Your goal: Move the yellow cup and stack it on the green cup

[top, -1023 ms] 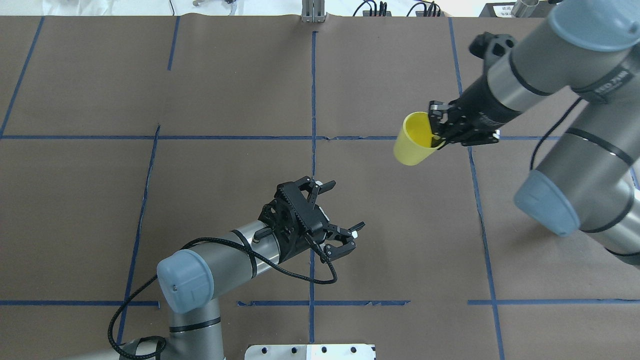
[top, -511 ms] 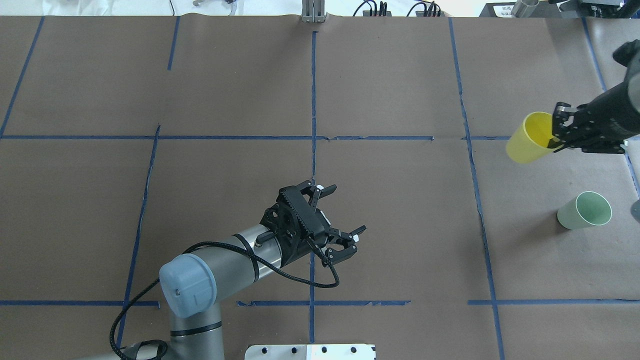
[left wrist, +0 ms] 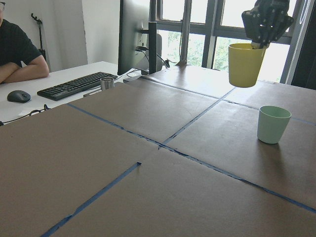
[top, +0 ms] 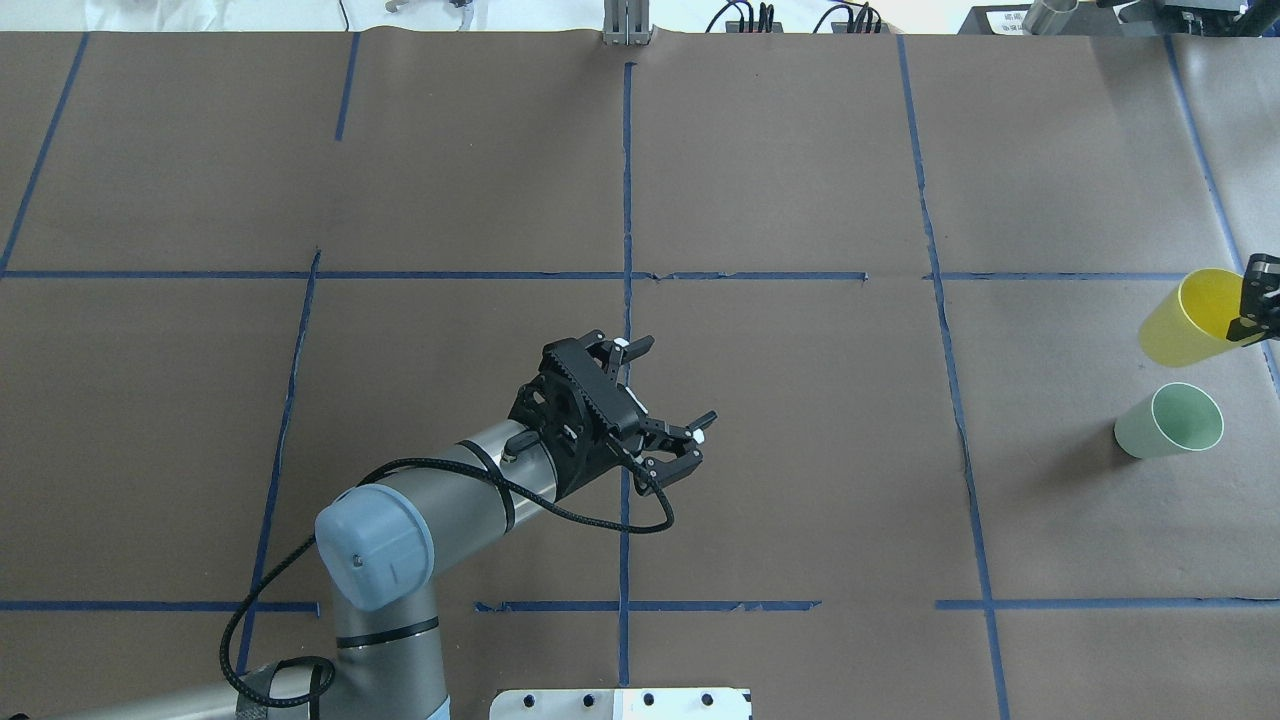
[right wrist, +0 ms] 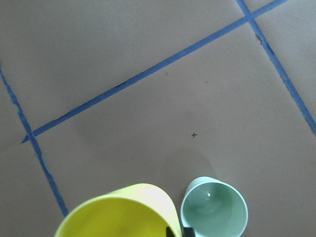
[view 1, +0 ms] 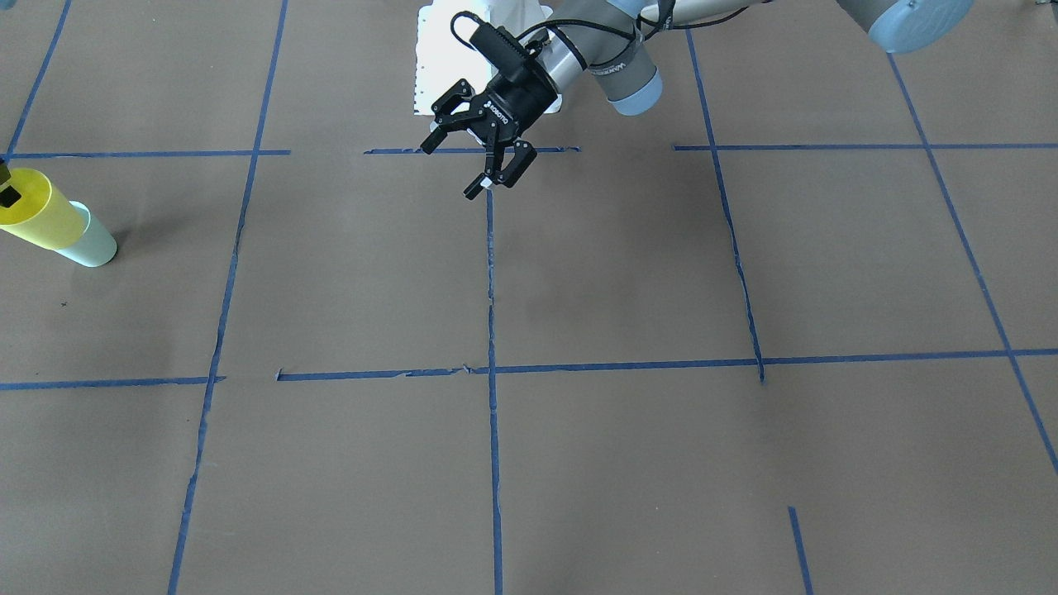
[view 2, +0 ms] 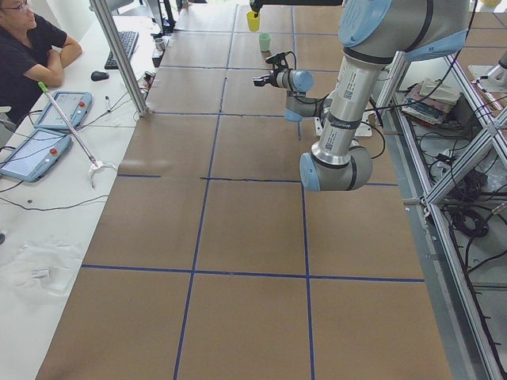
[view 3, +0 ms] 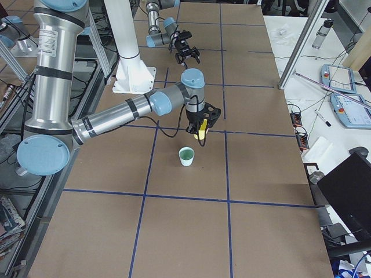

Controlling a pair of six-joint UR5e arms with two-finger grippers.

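Observation:
My right gripper (top: 1254, 310) is shut on the rim of the yellow cup (top: 1190, 318), one finger inside it, at the table's far right edge. The cup hangs upright in the air. In the left wrist view the yellow cup (left wrist: 245, 64) is above and left of the green cup (left wrist: 273, 124). The green cup (top: 1170, 422) stands upright on the brown table, empty, a little nearer the robot. In the right wrist view the yellow cup (right wrist: 118, 213) and the green cup (right wrist: 215, 213) lie side by side. My left gripper (top: 677, 381) is open and empty over the table's middle.
Blue tape lines (top: 627, 250) divide the brown table cover. A white base plate (top: 620, 703) sits at the near edge. At a side desk beyond the table's far edge are a seated person (view 2: 24, 47), a keyboard (left wrist: 74, 86) and tablets (view 2: 59, 111).
The right arm has carried the yellow cup from right of the table's middle to the right edge, ending beside the green cup. The left gripper has shifted slightly, still open.

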